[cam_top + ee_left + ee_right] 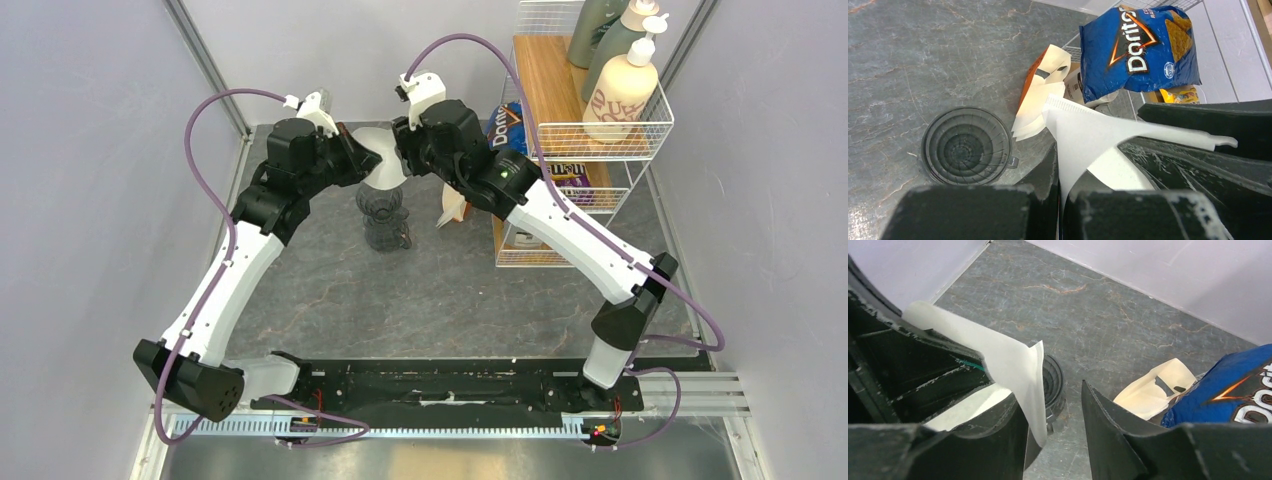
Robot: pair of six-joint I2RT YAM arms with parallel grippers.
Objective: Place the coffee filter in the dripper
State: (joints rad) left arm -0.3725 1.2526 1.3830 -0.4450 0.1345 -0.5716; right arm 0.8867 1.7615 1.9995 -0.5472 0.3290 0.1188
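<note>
The white paper coffee filter (385, 163) hangs in the air between my two grippers, above the dripper. My left gripper (360, 157) is shut on one edge of the filter (1083, 130), with the paper pinched between its jaws (1064, 165). My right gripper (403, 152) is open (1054, 399); the filter (1008, 360) lies over its left finger, and its right finger stands apart. The dark ribbed dripper (383, 212) stands upright on a dark glass jug. It shows from above in the left wrist view (966, 146). In the right wrist view (1054, 385) the filter partly hides it.
The beige-and-white filter packet (452, 205) leans by the wire rack (600, 130) at the right, also in the wrist views (1040, 97) (1155, 387). A blue Doritos bag (1138, 47) lies by it. Bottles (622, 90) stand on the rack's upper shelf. Grey walls close the back.
</note>
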